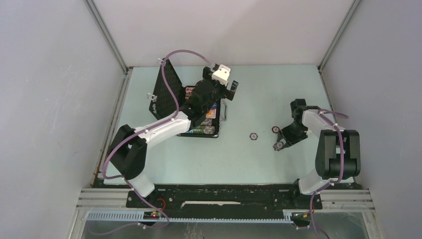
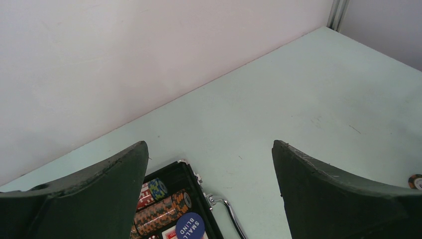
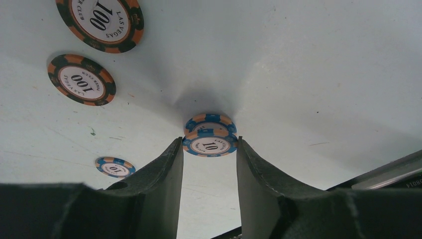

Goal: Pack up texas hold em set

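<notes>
The black case [image 1: 215,130] lies open at the left, its lid [image 1: 166,89] standing up. My left gripper [image 1: 230,89] hovers open and empty over its far right corner. In the left wrist view the gripper [image 2: 209,144] frames the case corner [image 2: 186,172], rows of chips [image 2: 159,211], a blue "small blind" button [image 2: 190,226] and the silver handle [image 2: 226,209]. My right gripper [image 1: 277,145] is low on the table. In the right wrist view the gripper [image 3: 210,142] is opening around a blue "10" chip [image 3: 210,145]; a second blue chip edge [image 3: 210,119] shows just behind it.
Loose chips lie on the table near my right gripper: two dark "100" chips [image 3: 81,79] [image 3: 99,20] and another blue "10" chip [image 3: 114,167]. In the top view at least three chips [image 1: 253,135] [image 1: 275,129] show. White walls close in the table on three sides.
</notes>
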You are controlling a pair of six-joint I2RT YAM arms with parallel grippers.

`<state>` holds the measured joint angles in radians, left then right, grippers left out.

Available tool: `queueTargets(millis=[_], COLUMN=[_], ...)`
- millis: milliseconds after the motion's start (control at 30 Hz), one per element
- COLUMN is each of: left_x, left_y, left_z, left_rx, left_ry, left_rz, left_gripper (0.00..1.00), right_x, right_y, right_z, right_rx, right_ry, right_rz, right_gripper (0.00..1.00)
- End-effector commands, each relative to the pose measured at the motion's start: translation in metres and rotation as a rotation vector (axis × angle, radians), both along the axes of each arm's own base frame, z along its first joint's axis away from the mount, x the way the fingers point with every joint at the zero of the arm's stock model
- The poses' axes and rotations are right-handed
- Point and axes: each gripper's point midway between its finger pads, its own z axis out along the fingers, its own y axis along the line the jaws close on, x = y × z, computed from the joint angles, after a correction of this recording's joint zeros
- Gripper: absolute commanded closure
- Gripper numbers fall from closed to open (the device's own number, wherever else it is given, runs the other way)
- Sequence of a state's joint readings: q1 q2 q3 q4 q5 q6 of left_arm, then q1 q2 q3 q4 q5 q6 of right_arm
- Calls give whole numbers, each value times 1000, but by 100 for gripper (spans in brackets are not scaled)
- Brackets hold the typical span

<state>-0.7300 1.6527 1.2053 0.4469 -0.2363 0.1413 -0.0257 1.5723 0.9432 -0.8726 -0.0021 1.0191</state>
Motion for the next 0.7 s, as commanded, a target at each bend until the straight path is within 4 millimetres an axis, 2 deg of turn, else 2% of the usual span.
queueTargets(millis=[0, 533, 667], left_x=[-3, -3, -3], left_y=[10, 8, 8], left_z=[25, 25, 25], left_rx=[-26, -28, -28], left_ry=[-59, -58, -58], left_rz=[14, 6, 5], left_gripper=[0, 0, 0], right_x=[2, 3, 4], right_y=[-2, 5, 7], right_z=[-3, -5, -5], right_rx=[-13, 17, 29], right_ry=[-3, -3, -2], right_rz=[4, 13, 14], right_gripper=[53, 47, 39])
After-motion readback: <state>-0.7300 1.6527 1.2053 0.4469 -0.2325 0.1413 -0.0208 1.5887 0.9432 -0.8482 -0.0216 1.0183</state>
